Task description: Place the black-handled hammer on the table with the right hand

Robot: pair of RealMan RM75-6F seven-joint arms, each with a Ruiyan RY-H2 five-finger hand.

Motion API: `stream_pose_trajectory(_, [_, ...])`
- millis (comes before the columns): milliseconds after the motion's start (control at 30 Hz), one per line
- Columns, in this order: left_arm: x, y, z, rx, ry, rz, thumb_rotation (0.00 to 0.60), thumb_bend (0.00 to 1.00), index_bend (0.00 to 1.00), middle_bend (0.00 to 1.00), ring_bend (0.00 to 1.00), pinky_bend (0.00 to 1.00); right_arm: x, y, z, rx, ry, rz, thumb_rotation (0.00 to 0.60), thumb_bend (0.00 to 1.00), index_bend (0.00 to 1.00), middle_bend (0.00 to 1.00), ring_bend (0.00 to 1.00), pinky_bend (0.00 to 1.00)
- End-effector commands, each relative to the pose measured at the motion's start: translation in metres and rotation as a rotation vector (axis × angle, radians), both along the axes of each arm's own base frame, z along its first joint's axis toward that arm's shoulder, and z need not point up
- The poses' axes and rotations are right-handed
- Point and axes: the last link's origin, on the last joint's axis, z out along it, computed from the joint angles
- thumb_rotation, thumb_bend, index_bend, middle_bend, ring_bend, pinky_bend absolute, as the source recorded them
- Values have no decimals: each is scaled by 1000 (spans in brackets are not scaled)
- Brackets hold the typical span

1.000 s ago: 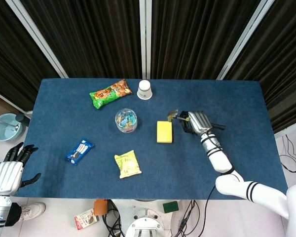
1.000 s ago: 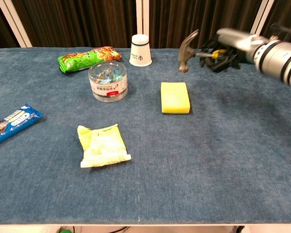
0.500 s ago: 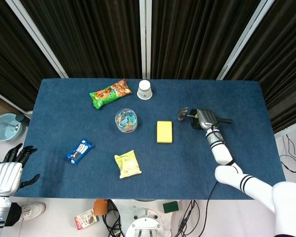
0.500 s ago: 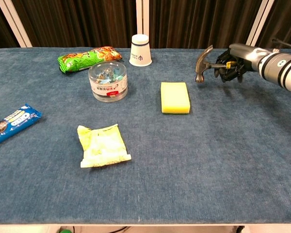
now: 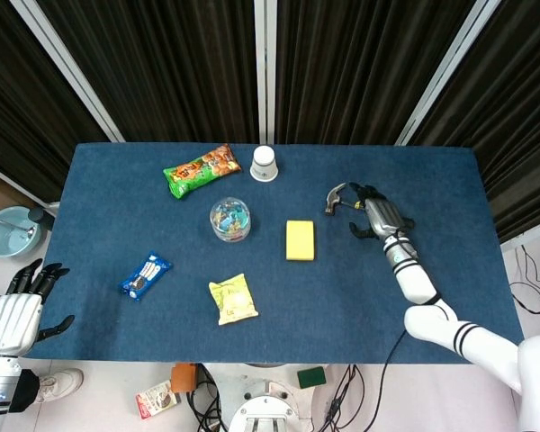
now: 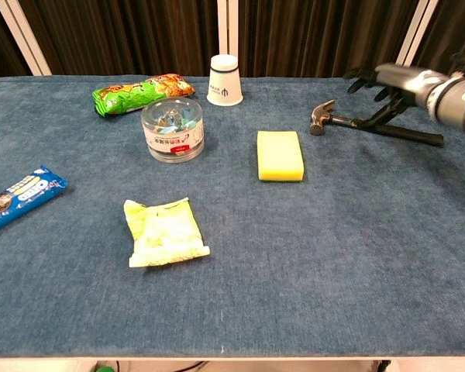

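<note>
The black-handled hammer [image 6: 322, 117] lies flat on the blue table [image 6: 356, 232] at the back right, steel head toward the yellow sponge, handle running right. In the head view its head [image 5: 335, 198] shows just left of my right hand [image 5: 379, 215]. That hand [image 6: 389, 78] hovers over the handle with fingers spread, and one dark finger reaches down beside the handle. My left hand [image 5: 19, 309] hangs off the table's front left corner, fingers apart, holding nothing.
A yellow sponge [image 6: 280, 155] lies left of the hammer. A white paper cup [image 6: 225, 79], a green snack bag [image 6: 143, 92] and a clear tub [image 6: 172, 129] stand at the back. A yellow packet [image 6: 165, 232] and a blue cookie pack [image 6: 22, 195] lie nearer the front.
The hammer has gone from being held tilted above the table to lying flat on it. My right hand has let go of it and spread its fingers.
</note>
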Motion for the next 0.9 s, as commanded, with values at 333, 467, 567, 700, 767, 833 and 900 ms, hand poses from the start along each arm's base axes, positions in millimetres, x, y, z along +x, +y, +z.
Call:
stream_pose_trajectory(333, [5,7,4,14,4,-16,600,143,202,170,51,110,-48,133,127,-281,253,114,600,412,0,147,18,143])
stream_pose_trajectory(467, [8,9,3,12,2,-21,600,143,202,170,51,110,-67,179,143,-326,261,79,600,414,0,141,18,144])
stream_pose_trajectory(567, [12,10,1,11,4,-30,600,143,202,170,51,110,-78,204,147,-349,262,61,600,413,1,139,17,143])
stream_pose_trajectory(700, [16,12,1,26,5,-46,600,143,201,170,51,110,-85,221,145,-362,255,56,600,419,0,139,17,143])
stream_pose_trajectory(767, [18,13,2,39,8,-54,600,143,201,170,51,109,-85,224,144,-358,250,63,600,423,1,139,17,143])
stream_pose_trajectory(833, [20,13,2,46,10,-58,600,143,202,170,51,109,-84,225,143,-343,246,72,600,427,3,139,17,143])
stream_pose_trajectory(900, [21,12,3,51,15,-61,600,143,201,170,50,109,-83,225,143,-328,241,79,600,428,8,140,17,143])
